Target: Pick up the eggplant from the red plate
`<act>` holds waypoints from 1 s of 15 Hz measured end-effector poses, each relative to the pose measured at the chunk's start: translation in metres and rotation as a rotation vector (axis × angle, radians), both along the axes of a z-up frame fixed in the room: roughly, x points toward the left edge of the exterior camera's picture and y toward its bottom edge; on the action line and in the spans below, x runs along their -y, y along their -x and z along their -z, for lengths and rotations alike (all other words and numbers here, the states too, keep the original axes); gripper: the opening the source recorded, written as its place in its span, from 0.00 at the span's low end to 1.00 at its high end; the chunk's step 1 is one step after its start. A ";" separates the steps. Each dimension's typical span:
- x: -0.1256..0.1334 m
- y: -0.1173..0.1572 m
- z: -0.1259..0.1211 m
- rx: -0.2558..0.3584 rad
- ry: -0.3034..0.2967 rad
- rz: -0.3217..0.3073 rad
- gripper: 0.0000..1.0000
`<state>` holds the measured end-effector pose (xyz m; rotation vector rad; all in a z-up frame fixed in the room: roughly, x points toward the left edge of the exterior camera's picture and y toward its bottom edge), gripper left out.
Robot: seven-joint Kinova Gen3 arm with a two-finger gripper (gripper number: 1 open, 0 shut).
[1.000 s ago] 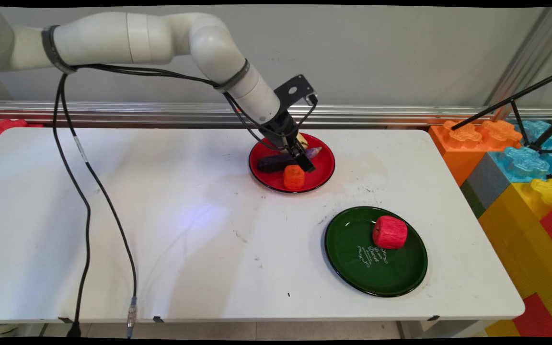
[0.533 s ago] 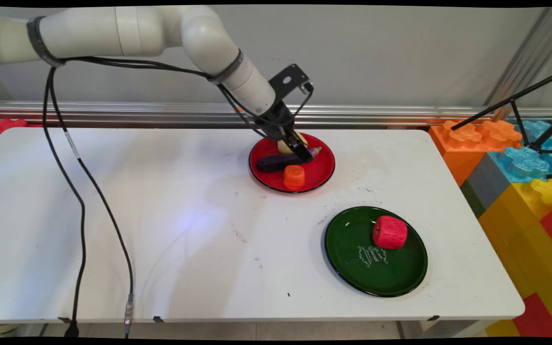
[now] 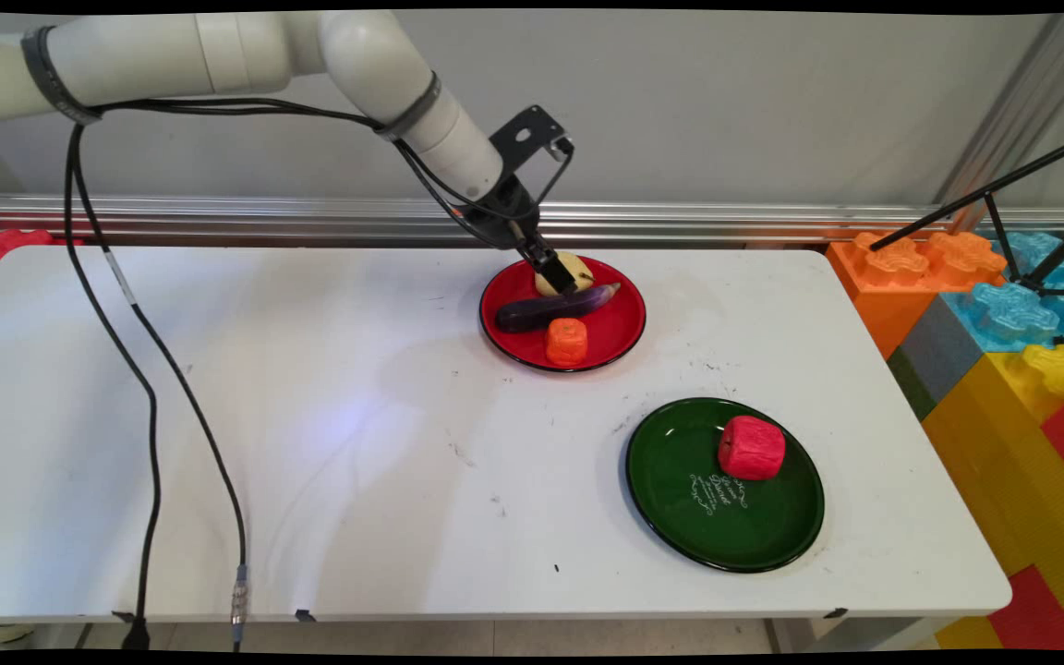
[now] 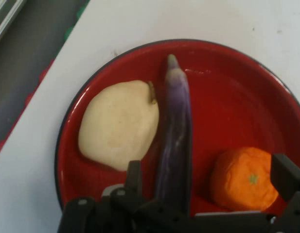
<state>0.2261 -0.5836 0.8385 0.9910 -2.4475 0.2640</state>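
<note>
The end effector (image 3: 558, 277) hangs above the far half of a red plate (image 3: 620, 334), its two fingers (image 4: 286, 175) spread apart and clamped on nothing. In the hand view the fingers straddle a purple eggplant (image 4: 175, 145), one finger low beside a pale yellow pear (image 4: 119, 124) and the other at the outer side of an orange fruit (image 4: 244, 178); neither finger can be seen touching any of the three.

The eggplant (image 3: 550, 309) lies lengthwise across the middle of the plate (image 4: 227, 92), its narrow stem end pointing right in the main view. The pear (image 3: 565, 271) lies on the far side of the eggplant and close to it, with a narrow gap between them; in the main view the end effector partly covers it. The orange fruit (image 3: 566, 341) sits on the near side of the eggplant, close to it, near the plate's front rim.

The plate stands on the white bench (image 3: 310, 416), towards its far edge. Well apart from it, nearer the camera and to the right, is a dark green plate (image 3: 680, 517) with white lettering, carrying a red apple-like fruit (image 3: 752, 447) on its far right part.

Black cables (image 3: 153, 388) hang from the arm down over the left part of the bench. Beyond the bench's right end stand big coloured building blocks (image 3: 1003, 342) and a black tripod (image 3: 1012, 199).
</note>
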 end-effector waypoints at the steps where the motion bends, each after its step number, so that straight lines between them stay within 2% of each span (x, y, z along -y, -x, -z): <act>1: 0.002 -0.004 0.000 0.002 -0.003 0.008 1.00; 8: 0.014 -0.034 0.009 0.024 -0.012 0.080 1.00; 15: 0.022 -0.053 0.039 0.037 -0.041 0.135 1.00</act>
